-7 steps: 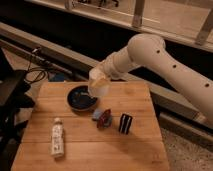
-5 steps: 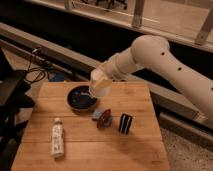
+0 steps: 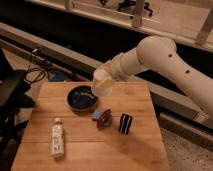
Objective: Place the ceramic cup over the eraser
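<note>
The ceramic cup (image 3: 101,87) is a small cream cup held in the air over the right rim of the dark blue bowl (image 3: 80,98). My gripper (image 3: 104,78) is at the end of the white arm that reaches in from the right, and it is shut on the cup. The eraser (image 3: 125,123) is a small black block with pale stripes. It stands on the wooden table (image 3: 135,150), below and to the right of the cup and apart from it.
A small blue block (image 3: 96,114) and a reddish-brown oval thing (image 3: 105,120) lie between the bowl and the eraser. A white labelled bottle (image 3: 57,138) lies at the table's front left. Dark equipment and cables stand off the left edge.
The gripper with the cup has drifted slightly to the right. Everything on the table stays put.
</note>
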